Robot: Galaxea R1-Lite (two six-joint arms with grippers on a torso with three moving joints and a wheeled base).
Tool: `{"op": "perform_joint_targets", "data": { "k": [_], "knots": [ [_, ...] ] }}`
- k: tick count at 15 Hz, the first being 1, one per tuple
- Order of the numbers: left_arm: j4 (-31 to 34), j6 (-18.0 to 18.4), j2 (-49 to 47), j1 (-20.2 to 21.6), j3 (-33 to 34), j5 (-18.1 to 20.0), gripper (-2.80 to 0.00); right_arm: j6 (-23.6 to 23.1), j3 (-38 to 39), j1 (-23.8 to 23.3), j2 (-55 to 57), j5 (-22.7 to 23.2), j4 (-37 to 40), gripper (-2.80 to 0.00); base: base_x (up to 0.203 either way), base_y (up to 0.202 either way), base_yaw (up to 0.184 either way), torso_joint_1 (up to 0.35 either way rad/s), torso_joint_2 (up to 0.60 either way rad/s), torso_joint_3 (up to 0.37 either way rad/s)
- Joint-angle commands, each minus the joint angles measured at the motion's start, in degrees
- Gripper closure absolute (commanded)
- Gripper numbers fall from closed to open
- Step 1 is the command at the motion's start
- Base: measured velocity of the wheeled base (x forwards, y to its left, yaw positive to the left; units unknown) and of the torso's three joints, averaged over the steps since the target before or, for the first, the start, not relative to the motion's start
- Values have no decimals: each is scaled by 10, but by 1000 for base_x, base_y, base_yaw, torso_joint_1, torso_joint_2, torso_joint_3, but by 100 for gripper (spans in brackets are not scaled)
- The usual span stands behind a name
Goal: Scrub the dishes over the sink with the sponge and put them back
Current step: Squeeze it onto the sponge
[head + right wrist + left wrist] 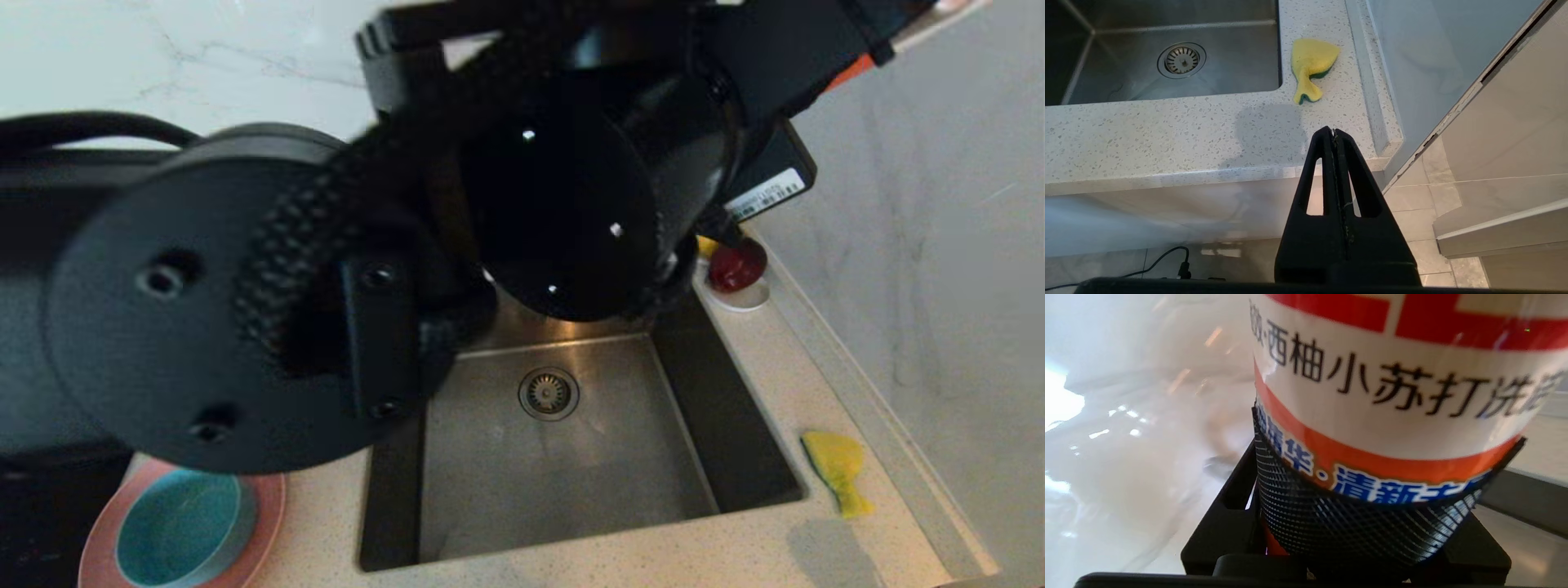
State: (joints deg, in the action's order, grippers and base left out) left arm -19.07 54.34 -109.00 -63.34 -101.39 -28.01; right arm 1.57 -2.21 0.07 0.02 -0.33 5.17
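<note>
Left tool [1372,522] pinches a round glossy-labelled bottle [1392,396]; right tool [1334,131] pressed together

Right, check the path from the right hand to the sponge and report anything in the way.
Nothing visible blocks it. The right hand, shut, hangs off the counter's front edge; only bare counter lies between it and the sponge beside the sink.

Left arm raised high, filling head view. Left claw [1372,522] clamped around bottle [1392,396], apparently half-wide grip, fingertips hidden. Right claw [1334,131] parked low, fingers pressed together, holding nothing.
</note>
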Motion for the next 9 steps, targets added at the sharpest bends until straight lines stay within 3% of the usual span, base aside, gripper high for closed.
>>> {"op": "perform_joint_targets", "data": {
  "k": [1, 9],
  "knots": [
    [-8, 2, -39, -15, -6, -14, 0, 0, 0, 0, 0, 0, 0, 0, 0, 0, 0, 0, 0, 0],
    [-23, 3, -105, -34, 17, -47, 0, 0, 0, 0, 0, 0, 0, 0, 0, 0, 0, 0, 0, 0]
  ]
}}
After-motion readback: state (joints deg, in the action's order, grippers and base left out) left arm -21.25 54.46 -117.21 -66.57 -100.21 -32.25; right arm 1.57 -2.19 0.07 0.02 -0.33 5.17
